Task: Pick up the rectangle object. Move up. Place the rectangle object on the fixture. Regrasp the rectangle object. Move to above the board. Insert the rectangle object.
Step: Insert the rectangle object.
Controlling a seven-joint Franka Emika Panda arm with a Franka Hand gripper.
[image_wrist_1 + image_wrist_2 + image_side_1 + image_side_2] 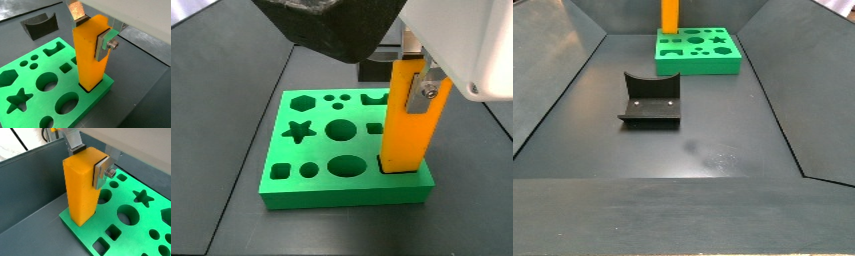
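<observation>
Wrist views: one rectangle object [89, 52], smooth orange-yellow block, upright, lower end just over corner slot of one green board [40, 90]; gripper [93, 40] fingers [105, 44] pinching its upper part. Side views: one dark fixture [649, 100] on worktop [714, 150], well apart from board.

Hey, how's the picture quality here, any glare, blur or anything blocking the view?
In a wrist view the gripper, shut on the upright orange block, shows sharp, with glare on a finger. In a side view the orange block hides the green board's far right corner. The floor shows soft reflections.
</observation>
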